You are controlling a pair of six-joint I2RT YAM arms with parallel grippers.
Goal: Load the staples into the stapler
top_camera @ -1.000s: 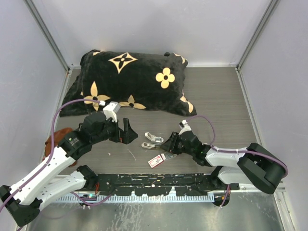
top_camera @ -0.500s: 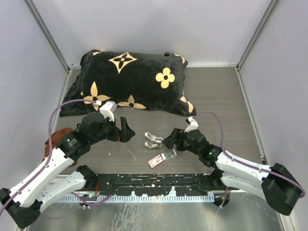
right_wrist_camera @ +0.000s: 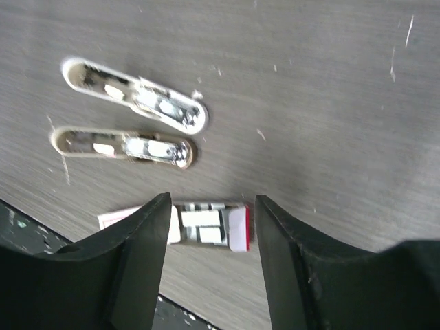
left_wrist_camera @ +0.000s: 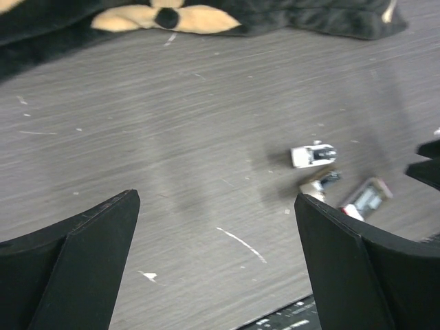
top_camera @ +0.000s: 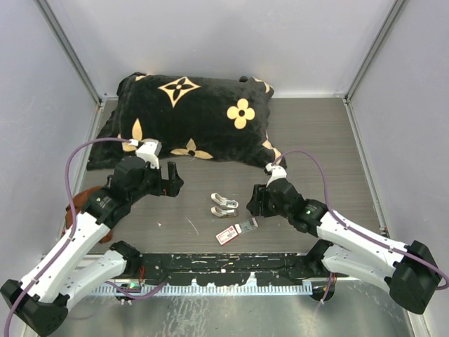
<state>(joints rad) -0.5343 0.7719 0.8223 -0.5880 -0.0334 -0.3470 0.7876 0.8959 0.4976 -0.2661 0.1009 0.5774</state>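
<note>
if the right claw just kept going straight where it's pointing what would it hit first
Probably the staples, the tray in its red-and-white box, lying on the table in line between the right claw's open fingers. The two stapler pieces lie off to the side. Depth is unclear.

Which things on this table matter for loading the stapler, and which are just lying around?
For the job: two open stapler parts, staple tray, its red-and-white box.
Lying about: black flowered pillow, brown thing at the left edge.
</note>
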